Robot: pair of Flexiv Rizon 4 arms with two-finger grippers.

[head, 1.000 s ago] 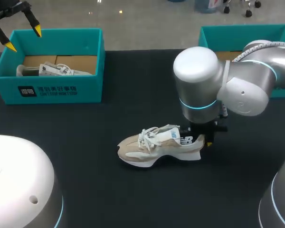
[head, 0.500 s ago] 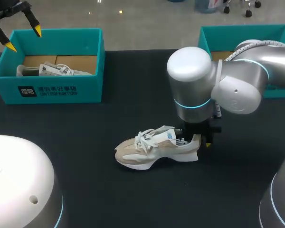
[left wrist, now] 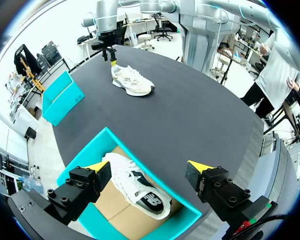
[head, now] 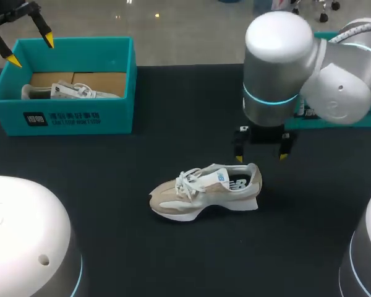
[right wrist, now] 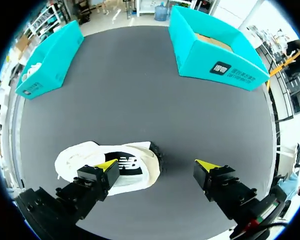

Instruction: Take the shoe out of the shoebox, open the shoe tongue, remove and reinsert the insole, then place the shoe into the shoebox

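Nearest thing on the black table top [head: 173, 260] is the beige and white lace-up sneaker [head: 204, 192]. It's upright on its sole in the middle, toe toward my left, heel toward my right, tongue sticking up w/ the laces loose-ish.

The right gripper [head: 260, 156] hangs just past the heel end, above it and not touching. Yellow tips are spread wide w/ nothing btwn them. From the right wrist cam the gripper [right wrist: 158, 165] is over the sneaker's [right wrist: 140, 165] heel end: one finger is above the shoe, the other above bare table, so the shoe isn't btwn the fingers.

Farther back on my left is the teal cardboard shoebox [head: 62, 114], w/ a second white sneaker [head: 71, 91] lying inside on brown card. The left gripper [head: 32, 51] sits up over that box's far left corner, also spread wide and empty. Its wrist cam has the fingers either side of the boxed sneaker [left wrist: 140, 192], well above it.

A second teal shoebox [head: 358, 120] is at the far right, mostly behind the right arm.
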